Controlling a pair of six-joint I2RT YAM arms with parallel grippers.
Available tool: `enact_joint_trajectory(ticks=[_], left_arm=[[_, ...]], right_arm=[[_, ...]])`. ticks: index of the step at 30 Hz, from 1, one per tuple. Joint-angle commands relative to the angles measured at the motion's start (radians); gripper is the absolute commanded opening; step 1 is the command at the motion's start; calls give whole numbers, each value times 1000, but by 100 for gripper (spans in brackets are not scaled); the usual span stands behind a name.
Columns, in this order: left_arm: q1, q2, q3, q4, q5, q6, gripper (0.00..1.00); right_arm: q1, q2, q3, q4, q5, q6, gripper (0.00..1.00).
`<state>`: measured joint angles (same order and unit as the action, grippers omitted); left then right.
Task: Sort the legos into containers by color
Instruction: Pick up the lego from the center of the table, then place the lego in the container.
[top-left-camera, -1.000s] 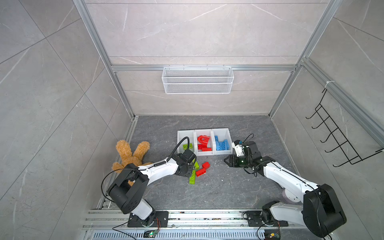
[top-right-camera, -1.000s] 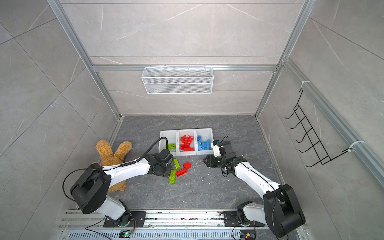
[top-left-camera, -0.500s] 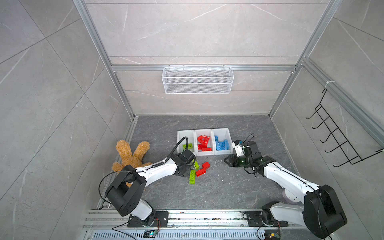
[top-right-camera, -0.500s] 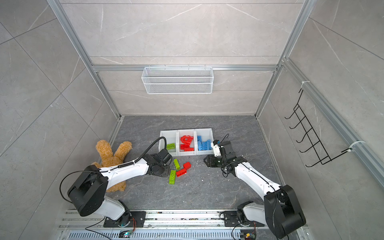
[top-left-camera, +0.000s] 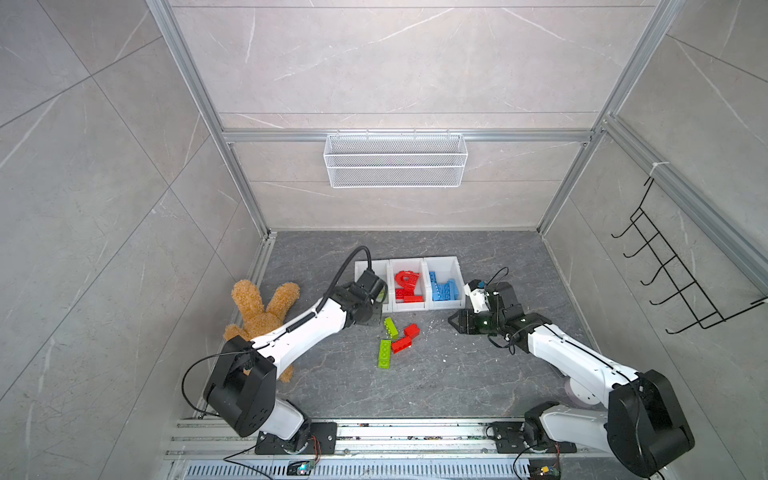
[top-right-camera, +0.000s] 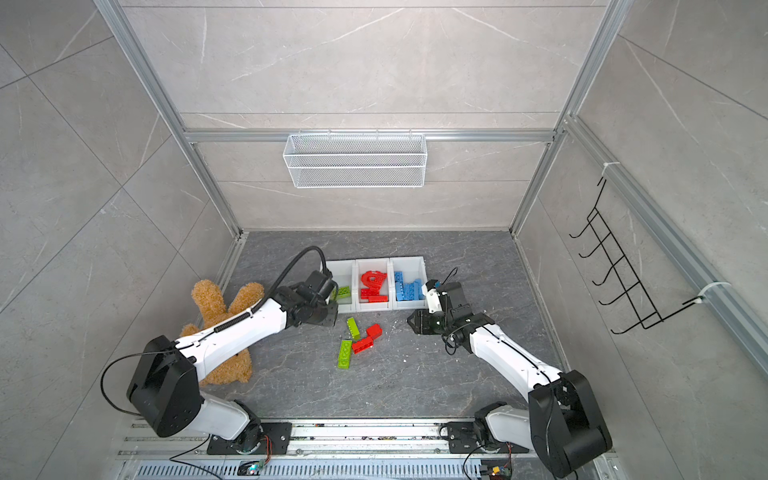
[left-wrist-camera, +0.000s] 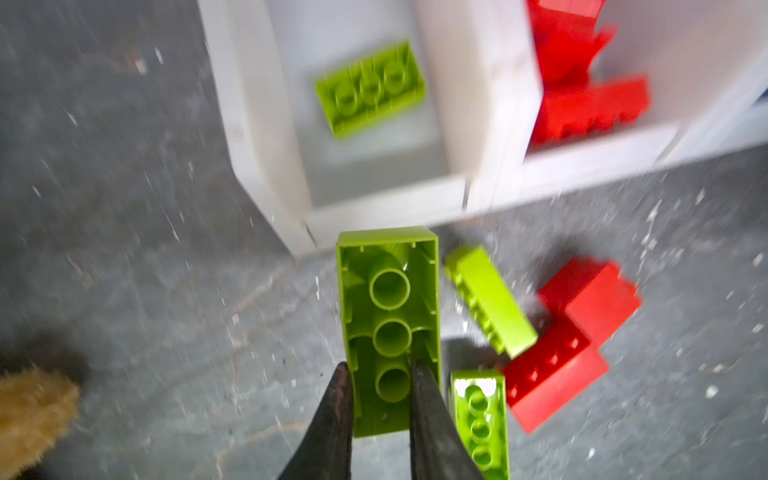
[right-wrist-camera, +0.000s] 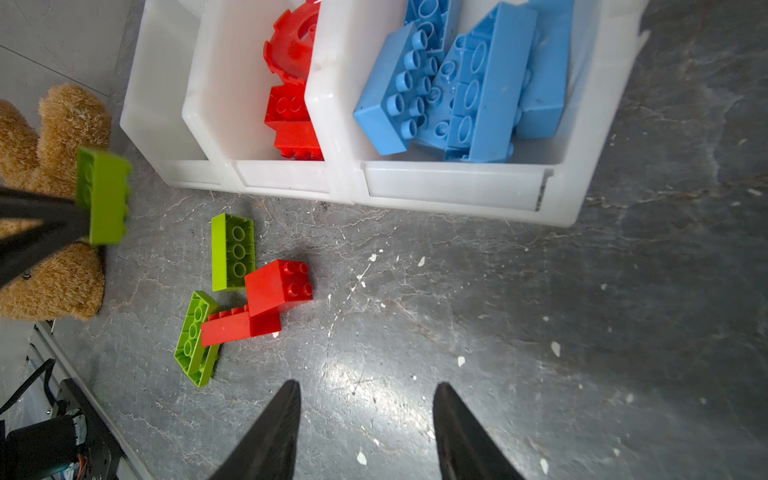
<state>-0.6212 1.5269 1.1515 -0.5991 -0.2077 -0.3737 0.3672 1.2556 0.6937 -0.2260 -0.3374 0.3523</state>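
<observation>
The three white containers (top-left-camera: 409, 307) (top-right-camera: 374, 308) stand in a row on the grey desk (top-left-camera: 457, 374), and everything else is placed from them. The left jaws are clenched on a lime green brick (left-wrist-camera: 388, 328) (right-wrist-camera: 104, 195). One jaw is against the outside of its long wall and the other is inside its hollow underside (the three round tubes there face the left wrist camera). This held brick is just in front of the left-end container's front lip. In the right wrist view it appears raised off the desk.

Inside the left-end container lies a single green brick (left-wrist-camera: 370, 89) (top-right-camera: 343, 292). The middle container holds the red legos (top-left-camera: 405, 286) (right-wrist-camera: 293, 112), the arch among them. The right-end container holds the blue legos (top-left-camera: 444, 289) (right-wrist-camera: 457, 83).

Four pieces lie on the desk in front of the middle container, near its lip but not touching it. A loose green brick (top-left-camera: 390, 327) (right-wrist-camera: 232, 251) is nearest the row. A square red brick (top-left-camera: 411, 330) (right-wrist-camera: 278, 286) lies just to its right, apart from it, and touches a long red brick (top-left-camera: 401, 344) (right-wrist-camera: 239, 328). The long red brick overlaps the end of a second loose green brick (top-left-camera: 385, 353) (right-wrist-camera: 195, 338), the farthest from the containers.

The right jaws are released and empty, over bare desk in front of the right-end container and apart from the loose pieces. A brown plush toy (top-left-camera: 259, 307) lies beyond the left end of the row, partly under the left arm (top-left-camera: 307, 332).
</observation>
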Motion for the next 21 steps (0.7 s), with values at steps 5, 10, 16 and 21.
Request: enact_joint_trajectory(ticks=[5,10,16,21], left_arm=[[91,224,231,9,74,127,18],[98,316,307,-23,88,150,18],[101,331,309,-32,51,144,49],[100,298,321,-30,36,132,65]], right_arm=[[7,-56,-34,-5,6,25,54],[8,-83,-40,-23,18,25,54],[8,-79,-40,-16,14,25,53],[9,-69,-44,-3,9,25,54]])
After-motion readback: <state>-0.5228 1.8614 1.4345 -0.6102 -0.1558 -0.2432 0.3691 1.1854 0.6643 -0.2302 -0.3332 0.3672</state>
